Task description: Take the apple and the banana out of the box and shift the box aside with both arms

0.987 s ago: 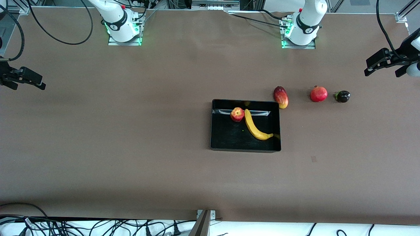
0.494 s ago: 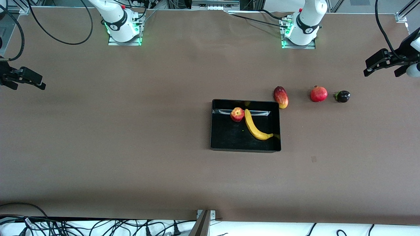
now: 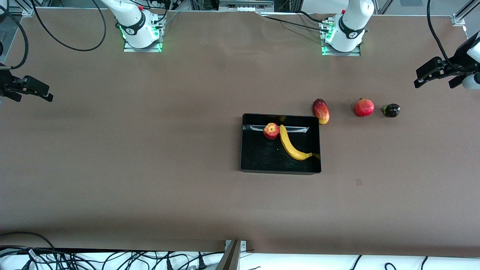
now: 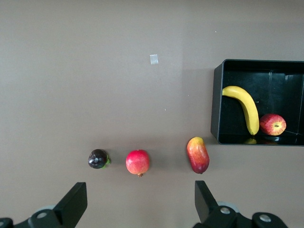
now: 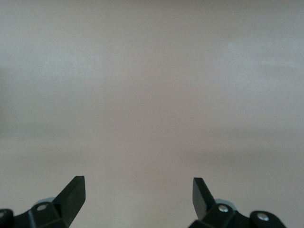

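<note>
The black box (image 3: pixel 248 165) sits mid-table. In it lie the small red apple (image 3: pixel 271 131) and the curved yellow banana (image 3: pixel 291 145), touching each other. The left wrist view shows the box (image 4: pixel 216 109), the banana (image 4: pixel 244 107) and the apple (image 4: pixel 272 124) too. My left gripper (image 3: pixel 435 73) hangs open and empty in the air at the left arm's end of the table; its own view shows it (image 4: pixel 140 202) wide open. My right gripper (image 3: pixel 32 91) is open and empty at the right arm's end, over bare table (image 5: pixel 137 197).
An oblong red-yellow mango (image 3: pixel 321 111) lies against the box's corner toward the left arm's end. A round red pomegranate (image 3: pixel 364 107) and a small dark purple fruit (image 3: pixel 392 110) lie in a row past it. Cables run along the table's near edge.
My left gripper has stayed in place. The right gripper has barely moved. The fruits and box have not moved.
</note>
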